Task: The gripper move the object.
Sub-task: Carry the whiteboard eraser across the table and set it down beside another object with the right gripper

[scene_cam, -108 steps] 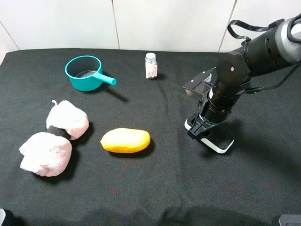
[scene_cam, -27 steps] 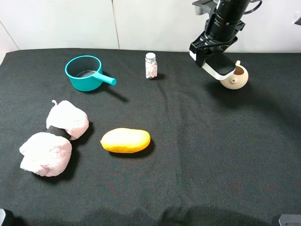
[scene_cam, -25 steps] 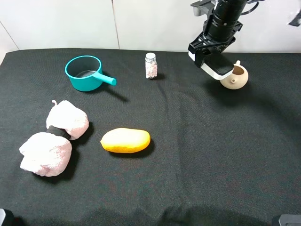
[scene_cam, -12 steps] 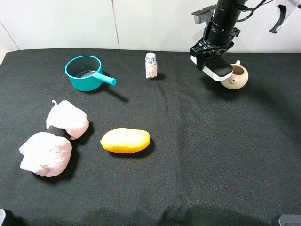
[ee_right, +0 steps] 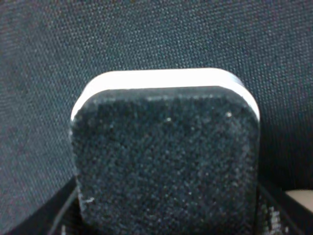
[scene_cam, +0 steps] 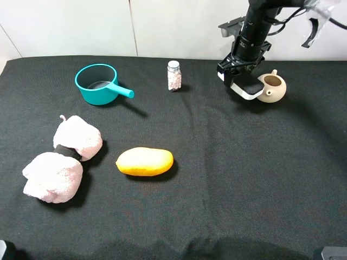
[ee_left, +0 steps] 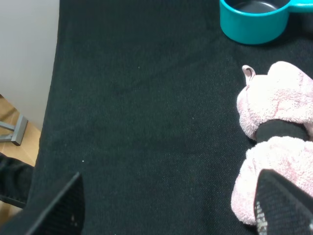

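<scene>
1. Far left, on the black-clothed bench (scene_cam: 217,189): two fluffy pink bundles (scene_cam: 65,160), lying touching and joined by a dark band
2. Left pincer (ee_left: 171,215), seen only from the left wrist camera: spread wide, with dark fingertips (ee_left: 61,208) far apart and nothing between them; sits over bare cloth just beside the pink bundles
3. Behind the bundles, toward the back: teal saucepan (scene_cam: 97,83), upright, with its handle pointing right and slightly forward
4. Toward the front, left of centre: yellow mango (scene_cam: 145,161), lying on its side, well apart from everything else
5. At the back, near the middle: small capped jar (scene_cam: 174,75), upright, filled with pale pinkish pieces
6. Back right: right pincer (scene_cam: 234,75), reaching down from above and clamped on the object (scene_cam: 248,88); grips it by one end, tilted, black felt face up and white base showing along the edge; fills the right wrist view with felt, a white rim at the far end; hangs low over the cloth, cannot tell whether touching it
7. Just right of the object: cream teapot (scene_cam: 272,88), upright on the bench; very close, cannot tell whether touching
</scene>
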